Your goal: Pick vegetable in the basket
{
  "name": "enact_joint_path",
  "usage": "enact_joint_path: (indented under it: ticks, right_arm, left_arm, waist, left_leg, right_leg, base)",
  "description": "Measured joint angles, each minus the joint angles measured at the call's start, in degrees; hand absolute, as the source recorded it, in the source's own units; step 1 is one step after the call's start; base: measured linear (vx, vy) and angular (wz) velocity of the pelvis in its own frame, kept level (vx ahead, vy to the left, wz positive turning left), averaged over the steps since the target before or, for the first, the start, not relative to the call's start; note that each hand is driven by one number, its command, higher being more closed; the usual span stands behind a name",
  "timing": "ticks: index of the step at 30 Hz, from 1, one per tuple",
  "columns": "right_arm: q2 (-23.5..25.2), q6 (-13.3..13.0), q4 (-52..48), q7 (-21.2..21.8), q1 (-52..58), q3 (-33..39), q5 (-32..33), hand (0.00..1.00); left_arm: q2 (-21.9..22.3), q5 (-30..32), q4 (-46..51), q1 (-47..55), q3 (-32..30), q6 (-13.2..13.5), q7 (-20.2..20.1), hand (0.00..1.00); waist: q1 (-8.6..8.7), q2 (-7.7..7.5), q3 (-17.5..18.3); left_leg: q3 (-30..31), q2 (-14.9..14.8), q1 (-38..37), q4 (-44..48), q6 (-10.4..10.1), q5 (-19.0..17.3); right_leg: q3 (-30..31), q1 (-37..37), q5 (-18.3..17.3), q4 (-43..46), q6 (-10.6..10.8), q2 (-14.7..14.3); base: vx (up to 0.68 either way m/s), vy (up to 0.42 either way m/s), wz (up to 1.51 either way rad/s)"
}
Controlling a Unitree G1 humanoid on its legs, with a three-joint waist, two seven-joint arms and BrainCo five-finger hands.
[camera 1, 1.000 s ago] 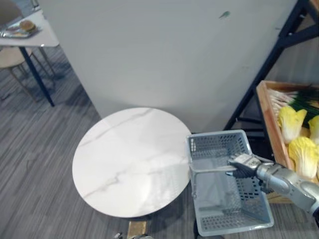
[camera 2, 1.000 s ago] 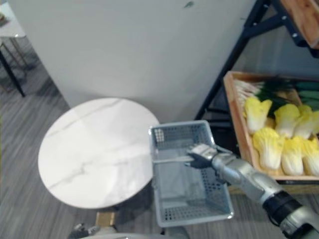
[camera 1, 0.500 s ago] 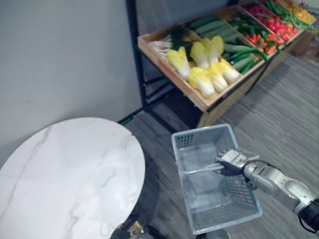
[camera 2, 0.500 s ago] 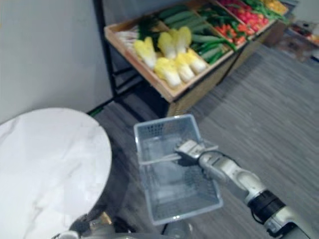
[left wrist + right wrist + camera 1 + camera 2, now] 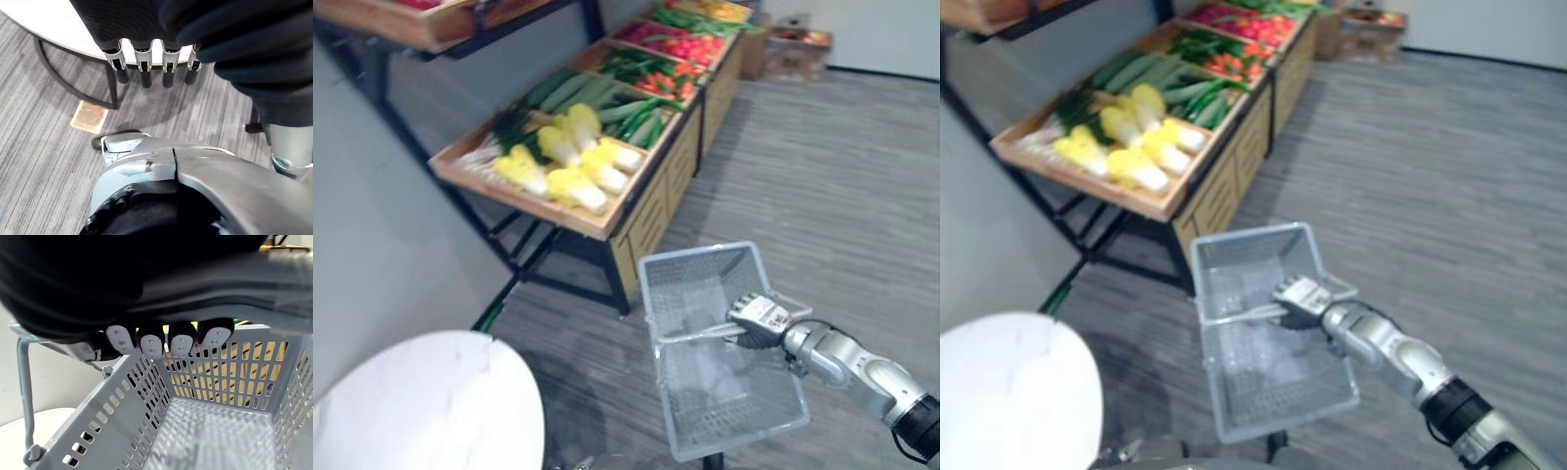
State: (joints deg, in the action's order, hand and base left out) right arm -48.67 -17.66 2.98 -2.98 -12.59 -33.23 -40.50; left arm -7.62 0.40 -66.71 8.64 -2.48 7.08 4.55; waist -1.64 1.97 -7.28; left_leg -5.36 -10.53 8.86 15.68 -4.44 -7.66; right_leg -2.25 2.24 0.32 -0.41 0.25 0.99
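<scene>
The cabbages (image 5: 563, 166) lie at the near end of the wooden shelf (image 5: 597, 223), well apart from the empty basket (image 5: 705, 436). My right hand (image 5: 759, 318) has its fingers curled round the basket's handle (image 5: 700, 335). I judge I should carry it level to that shelf edge, with my left hand (image 5: 145, 73) hanging straight-fingered and free to pick. I can read no writing.

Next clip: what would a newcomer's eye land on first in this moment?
An empty grey perforated plastic basket hangs in the lower middle, with the right hand curled round its handle. Up and to its left, a slanted wooden produce shelf shows bright yellow cabbages beside long green cucumbers. A round white marble table sits at the lower left, and the left hand hangs open near its edge.
</scene>
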Motion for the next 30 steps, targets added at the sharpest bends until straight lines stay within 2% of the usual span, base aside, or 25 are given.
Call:
enact_joint_path:
  ticks: [1, 2, 3, 5, 6, 8, 10, 11, 12, 13, 15, 16, 17, 19, 21, 22, 23, 24, 25, 26, 27, 28, 29, 30]
  right_arm:
    - [-0.7, 0.1, 0.0, 0.0, 0.1, 0.0, 0.0, 1.0]
    - [-0.7, 0.3, 0.2, 0.0, 0.4, 0.1, 0.0, 1.0]
    - [-0.6, 0.4, 0.2, 0.0, 0.6, 0.1, 0.0, 1.0]
    - [-0.2, 0.2, 0.2, 0.0, 0.7, 0.2, 0.0, 1.0]
    - [-0.2, 0.1, 0.2, 0.0, 0.7, 0.2, 0.0, 1.0]
    - [0.6, -0.3, 0.3, 0.0, 1.3, 0.9, 0.0, 1.0]
    - [1.2, -0.2, 0.3, 0.0, 2.8, 1.7, 0.0, 1.0]
    - [2.0, -0.1, 0.4, 0.0, 3.3, 1.8, 0.0, 1.0]
    - [2.9, -0.1, 1.1, 0.0, 3.3, 1.8, -0.2, 1.0]
    - [3.2, -0.1, 1.3, 0.0, 3.3, 1.8, -0.2, 1.0]
    - [5.8, 0.0, 2.1, -0.2, 3.7, 4.6, -0.2, 1.0]
    - [6.2, 0.0, 2.2, -0.2, 3.8, 5.8, -0.2, 1.0]
    - [6.3, 0.0, 2.2, -0.3, 3.8, 6.4, -0.2, 1.0]
    - [6.7, 0.0, 2.5, -1.0, 3.8, 8.7, -0.2, 1.0]
    - [6.8, 0.3, 2.8, -1.4, 3.8, 9.7, -0.2, 1.0]
    - [6.9, 0.8, 3.5, -1.7, 3.8, 10.7, -0.2, 1.0]
    - [6.9, 0.9, 3.7, -1.8, 3.8, 11.3, -0.2, 1.0]
    - [6.9, 1.1, 3.8, -1.8, 3.8, 11.6, -0.2, 1.0]
    - [6.9, 1.4, 4.0, -1.7, 3.9, 12.0, -0.2, 1.0]
    - [6.6, 1.6, 4.2, -1.6, 3.9, 12.3, -0.4, 1.0]
    - [6.6, 1.8, 4.3, -1.6, 4.0, 12.6, -0.5, 1.0]
    - [6.4, 2.2, 4.5, -1.6, 3.8, 12.6, -0.7, 1.0]
    - [6.4, 2.4, 4.8, -1.5, 3.2, 12.6, -0.7, 1.0]
    - [6.4, 2.4, 4.9, -1.5, 3.2, 12.6, -0.7, 1.0]
  left_arm:
    - [0.4, 0.3, 0.0, 0.0, 0.0, 0.0, 0.0, 0.0]
    - [0.4, 0.6, 0.0, 0.0, 0.0, -0.1, 0.1, 0.0]
    - [0.2, 0.8, 0.1, -0.1, 0.0, -0.1, 0.1, 0.0]
    - [-0.7, 0.9, 0.7, -0.4, 0.0, 0.2, 0.2, 0.0]
    - [-0.9, 0.9, 0.7, -0.5, 0.0, 0.2, 0.2, 0.0]
    - [-1.1, 0.9, 0.7, -0.7, 1.1, 0.1, 0.2, 0.0]
    - [-1.3, 1.0, 0.7, -0.9, 2.5, 0.0, 0.3, 0.0]
    - [-1.7, 1.4, 0.7, -1.0, 3.3, -0.1, 0.3, 0.0]
    - [-1.7, 2.7, 0.6, -1.4, 4.0, -0.1, 0.6, 0.0]
    - [-2.0, 2.9, 0.6, -1.4, 4.6, -0.1, 0.8, 0.0]
    - [-3.7, 3.2, 0.7, -1.7, 6.8, -0.1, 0.9, 0.0]
    - [-4.0, 3.2, 0.8, -2.0, 7.2, -0.1, 0.9, 0.0]
    - [-4.1, 3.1, 0.7, -2.4, 7.3, -0.2, 1.0, 0.0]
    - [-4.1, 3.1, 0.7, -3.9, 8.2, -0.2, 1.0, 0.0]
    - [-4.3, 3.0, 0.7, -5.2, 9.4, -0.1, 0.9, 0.0]
    - [-4.2, 3.1, 1.0, -5.8, 9.5, -0.1, 1.0, 0.0]
    - [-4.0, 3.1, 1.5, -6.1, 9.4, -0.1, 1.0, 0.0]
    - [-3.9, 3.1, 1.8, -6.2, 9.3, -0.1, 1.2, 0.0]
    - [-3.9, 3.0, 1.6, -6.0, 9.2, -0.1, 1.4, 0.0]
    - [-3.8, 3.0, 1.5, -5.7, 8.7, -0.1, 1.5, 0.0]
    - [-3.3, 3.0, 1.5, -5.3, 8.4, -0.1, 1.6, 0.0]
    - [-2.3, 3.0, 1.2, -4.8, 7.9, 0.0, 1.6, 0.0]
    - [-0.6, 2.9, 0.7, -4.4, 5.5, 0.0, 1.5, 0.0]
    - [-0.5, 3.0, 0.6, -4.3, 3.7, -0.1, 1.6, 0.0]
  waist:
    - [0.01, 0.82, 0.4]
    - [0.13, 0.89, 0.3]
    - [0.32, 0.85, 0.2]
    - [0.1, -1.35, -1.0]
    - [-0.01, -1.66, -1.1]
    - [-0.11, -1.87, -1.1]
    - [-0.12, -1.92, -1.2]
    - [-0.06, -2.13, -1.4]
    - [-0.36, -1.97, -1.5]
    - [-0.31, -2.04, -1.7]
    - [0.46, -2.57, -4.2]
    - [0.82, -3.13, -4.0]
    - [0.79, -3.31, -4.0]
    - [0.76, -3.23, -4.2]
    - [1.13, -2.75, -4.5]
    - [1.79, -2.84, -4.6]
    - [1.8, -3.21, -5.1]
    - [1.83, -3.09, -5.3]
    - [1.94, -3.32, -5.3]
    - [2.53, -2.65, -5.1]
    - [2.69, -1.39, -4.4]
    - [2.56, 0.32, -3.5]
    - [1.09, 1.57, -3.1]
    - [1.04, 1.52, -3.2]
  left_leg:
    - [0.2, 0.0, -0.1, -3.4, -0.5, 4.0]
    - [-0.3, 0.0, -0.7, -4.9, -1.5, 4.6]
    - [-0.1, 0.1, -1.3, -6.2, -1.6, 4.7]
    - [-0.8, 1.8, -2.0, -7.7, -1.3, 4.5]
    - [-1.4, 2.2, -2.0, -7.7, -0.9, 4.3]
    - [-2.0, 3.8, -2.1, -7.3, 0.3, 3.3]
    - [-2.1, 5.4, -2.3, -6.1, 1.3, 1.6]
    - [-2.3, 6.2, -2.9, -5.2, 1.9, -0.2]
    - [-3.3, 6.1, -3.8, -5.1, 2.1, -1.8]
    - [-3.6, 6.2, -4.6, -5.1, 2.5, -2.2]
    - [-3.5, 6.4, -10.2, -5.3, 4.1, -4.1]
    - [-3.4, 6.4, -11.3, -5.3, 4.3, -4.8]
    - [-3.2, 6.4, -11.7, -5.3, 4.4, -5.2]
    - [-1.8, 6.0, -11.7, -5.4, 4.4, -6.3]
    - [-0.1, 5.8, -11.7, -5.6, 3.8, -7.4]
    - [1.5, 5.8, -12.6, -5.6, 2.4, -8.3]
    - [2.2, 5.8, -14.0, -5.7, 1.4, -9.0]
    - [3.1, 5.8, -14.6, -5.7, 0.8, -9.6]
    - [4.6, 5.4, -16.4, -6.1, -0.8, -11.2]
    - [6.3, 3.7, -18.4, -6.6, -2.5, -12.7]
    - [7.1, 2.4, -18.3, -6.2, -2.8, -12.9]
    - [8.4, 0.5, -16.8, -3.8, -3.4, -12.2]
    - [10.5, -1.8, -13.4, 2.3, -3.7, -8.0]
    - [11.5, -2.4, -11.2, 6.6, -3.9, -3.9]
  right_leg:
    - [0.0, 0.7, -0.2, -0.3, 0.4, -0.8]
    - [-0.1, 0.7, -0.3, -0.5, 0.5, -1.1]
    - [-0.1, 0.7, -0.5, -0.4, 0.8, -0.7]
    - [-0.7, 1.1, -0.7, -0.5, 2.0, 1.3]
    - [-0.6, 1.2, -0.7, -0.5, 2.2, 1.8]
    - [-0.5, 1.3, -1.1, 0.5, 4.1, 3.6]
    - [-0.2, 2.8, -3.4, 5.0, 5.3, 5.2]
    - [-0.1, 4.1, -5.3, 10.0, 5.8, 6.2]
    - [-0.7, 8.4, -5.8, 19.9, 5.3, 6.3]
    - [-0.8, 10.9, -5.4, 25.7, 4.7, 6.6]
    - [-1.5, 15.2, -2.9, 41.7, 1.8, 8.9]
    - [-2.9, 15.7, -3.9, 42.5, 1.1, 9.9]
    - [-3.9, 16.1, -4.5, 41.6, 1.3, 10.4]
    - [-5.7, 17.7, -4.2, 31.3, 1.7, 10.7]
    - [-4.8, 18.0, -1.5, 18.1, 5.2, 11.2]
    - [-4.1, 17.9, 0.4, 8.6, 7.4, 12.5]
    - [-4.0, 17.5, 1.0, 4.7, 8.1, 13.2]
    - [-4.1, 17.6, 1.0, 3.4, 8.1, 13.6]
    - [-4.7, 17.7, 1.0, 4.3, 8.1, 14.1]
    - [-5.3, 18.0, 4.8, 8.2, 7.4, 13.5]
    - [-6.3, 18.9, 5.9, 11.2, 7.2, 12.9]
    - [-7.8, 20.5, 5.2, 15.1, 6.3, 11.8]
    - [-9.3, 21.3, 2.0, 18.8, 3.7, 9.9]
    - [-10.8, 20.6, 0.4, 20.0, 1.9, 9.5]
  base:
    - [-0.02, 0.125, -0.55]
    - [0.01, 0.121, -0.24]
    - [0.06, 0.117, -0.07]
    - [0.06, 0.138, -0.06]
    - [0.06, 0.147, -0.09]
    - [0.09, 0.176, -0.01]
    - [0.1, 0.165, -0.01]
    - [0.1, 0.143, -0.24]
    - [0.09, 0.138, -0.31]
    - [0.08, 0.125, -0.28]
    - [0.12, 0.13, -0.02]
    - [0.16, 0.097, 0.07]
    - [0.18, 0.058, 0.09]
    - [0.21, 0.027, 0.17]
    - [0.34, -0.057, 0.51]
    - [0.59, -0.176, 0.71]
    - [0.46, -0.16, 0.69]
    - [0.53, -0.27, 0.67]
    - [0.45, -0.268, 0.85]
    - [0.7, -0.423, 0.86]
    - [0.5, -0.294, 0.67]
    - [0.71, -0.431, 0.27]
    - [0.57, -0.357, 0.2]
    - [0.72, -0.45, 0.12]
